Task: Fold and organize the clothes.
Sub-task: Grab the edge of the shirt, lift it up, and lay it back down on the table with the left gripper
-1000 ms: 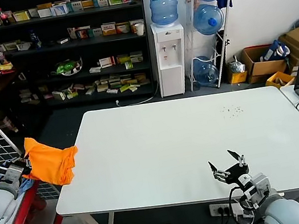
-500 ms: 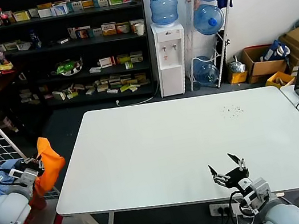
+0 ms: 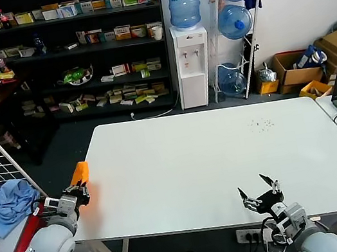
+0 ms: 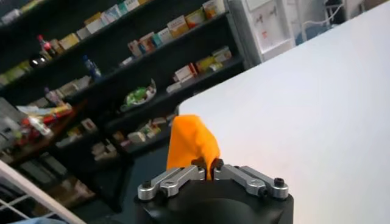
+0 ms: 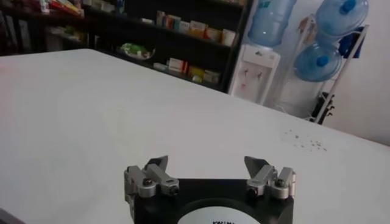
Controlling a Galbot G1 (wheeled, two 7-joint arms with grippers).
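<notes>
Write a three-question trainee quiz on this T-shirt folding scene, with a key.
1. True or false: the left gripper is shut on the orange T-shirt.
2. Where is the right gripper? A) over the table's near edge, fingers open B) at the laptop C) on the blue cloth
3. Fill in: the light blue cloth lies to the robot's ____, off the table.

Key: 1 true; 2 A; 3 left.
</notes>
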